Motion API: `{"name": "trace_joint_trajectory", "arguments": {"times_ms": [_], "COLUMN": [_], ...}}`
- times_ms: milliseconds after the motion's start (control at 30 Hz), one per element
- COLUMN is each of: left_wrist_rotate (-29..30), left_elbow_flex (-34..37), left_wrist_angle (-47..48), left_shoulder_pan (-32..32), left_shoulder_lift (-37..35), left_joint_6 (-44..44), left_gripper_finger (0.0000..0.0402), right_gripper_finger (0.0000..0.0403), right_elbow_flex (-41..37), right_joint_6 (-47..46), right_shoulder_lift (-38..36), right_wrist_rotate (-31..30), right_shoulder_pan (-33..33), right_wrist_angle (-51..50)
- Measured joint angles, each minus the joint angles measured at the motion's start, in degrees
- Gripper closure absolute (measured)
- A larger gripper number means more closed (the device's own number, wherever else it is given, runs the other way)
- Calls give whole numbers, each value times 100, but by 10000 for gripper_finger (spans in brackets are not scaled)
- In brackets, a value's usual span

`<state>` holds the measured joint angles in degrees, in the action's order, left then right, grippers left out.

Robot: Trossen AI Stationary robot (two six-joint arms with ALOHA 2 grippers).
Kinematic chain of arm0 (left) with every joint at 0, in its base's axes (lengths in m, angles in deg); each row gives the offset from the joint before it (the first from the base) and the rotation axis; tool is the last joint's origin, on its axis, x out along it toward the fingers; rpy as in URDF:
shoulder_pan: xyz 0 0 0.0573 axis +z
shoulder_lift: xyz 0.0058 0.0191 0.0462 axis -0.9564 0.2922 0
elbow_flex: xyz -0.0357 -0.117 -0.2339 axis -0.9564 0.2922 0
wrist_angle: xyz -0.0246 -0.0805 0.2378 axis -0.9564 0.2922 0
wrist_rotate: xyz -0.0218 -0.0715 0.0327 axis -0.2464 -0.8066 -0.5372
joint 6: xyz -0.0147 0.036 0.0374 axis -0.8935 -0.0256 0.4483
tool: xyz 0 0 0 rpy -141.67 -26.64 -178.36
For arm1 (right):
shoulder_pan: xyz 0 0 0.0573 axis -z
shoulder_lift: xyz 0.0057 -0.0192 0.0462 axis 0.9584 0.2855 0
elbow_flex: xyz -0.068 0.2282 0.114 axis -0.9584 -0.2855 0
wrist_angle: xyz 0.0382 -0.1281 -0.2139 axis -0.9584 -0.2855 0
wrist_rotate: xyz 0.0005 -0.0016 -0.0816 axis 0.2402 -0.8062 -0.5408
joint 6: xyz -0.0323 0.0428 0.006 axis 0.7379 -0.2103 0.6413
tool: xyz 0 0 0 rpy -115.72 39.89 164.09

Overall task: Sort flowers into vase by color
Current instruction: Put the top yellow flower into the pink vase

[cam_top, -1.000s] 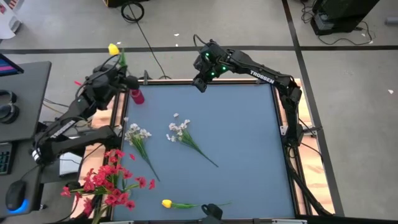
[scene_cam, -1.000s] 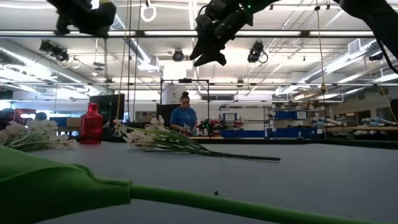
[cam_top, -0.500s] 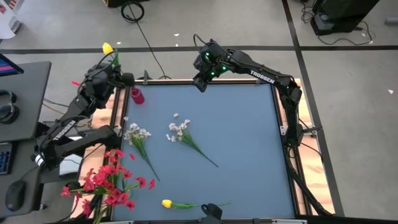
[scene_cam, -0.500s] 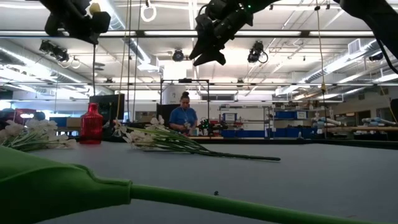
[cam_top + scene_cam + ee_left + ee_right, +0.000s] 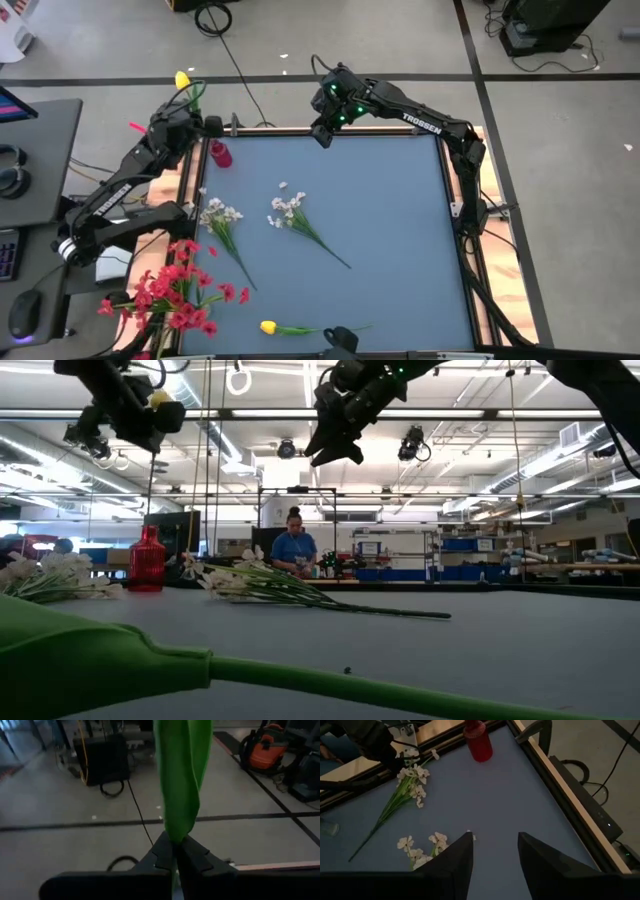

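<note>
1. The left tool (image 5: pixel 190 118) hangs in the air just off the table's (image 5: pixel 400 230) 10 o'clock corner, pressed together on the green stem of a yellow tulip (image 5: pixel 182 79) whose bloom points away from the table.
2. The red vase (image 5: pixel 220 153) stands on the table at that same corner, just beside the left tool.
3. The right tool (image 5: pixel 494 851) hovers above the 12 o'clock edge, its fingers spread and holding nothing.
4. 2 sprays of white blossoms (image 5: pixel 288 210) lie near the table's middle, toward 9 o'clock.
5. A heap of red flowers (image 5: pixel 175 290) lies at 8 o'clock.
6. A 2nd yellow tulip (image 5: pixel 268 327) lies along the 6 o'clock edge.
</note>
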<state>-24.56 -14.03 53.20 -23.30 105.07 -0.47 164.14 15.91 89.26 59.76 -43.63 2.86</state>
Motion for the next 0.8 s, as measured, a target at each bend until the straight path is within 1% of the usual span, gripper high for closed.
{"name": "trace_joint_trajectory", "arguments": {"times_ms": [133,300,467,567,667,800], "left_wrist_rotate": [-1,-71,-603,-1004,-1397,-1981], "left_elbow_flex": [0,0,0,-2,-2,-2], "left_wrist_angle": [333,642,975,1133,1281,1338], "left_shoulder_pan": [1,0,0,-7,-9,-7], "left_shoulder_lift": [232,257,91,-21,-131,-340], "left_joint_6": [-501,-847,-1013,-1030,-1093,-1112], "left_gripper_finger": [355,297,236,207,191,187], "right_gripper_finger": [239,239,239,239,239,239], "right_elbow_flex": [2,0,0,0,0,2], "right_joint_6": [-75,-90,-85,-80,-63,-24], "right_shoulder_lift": [0,0,0,0,0,0], "right_wrist_rotate": [-10,-10,-2,12,14,16], "right_shoulder_pan": [2,2,0,-12,-41,-79], "right_wrist_angle": [-105,-323,-445,-452,-434,-431]}}
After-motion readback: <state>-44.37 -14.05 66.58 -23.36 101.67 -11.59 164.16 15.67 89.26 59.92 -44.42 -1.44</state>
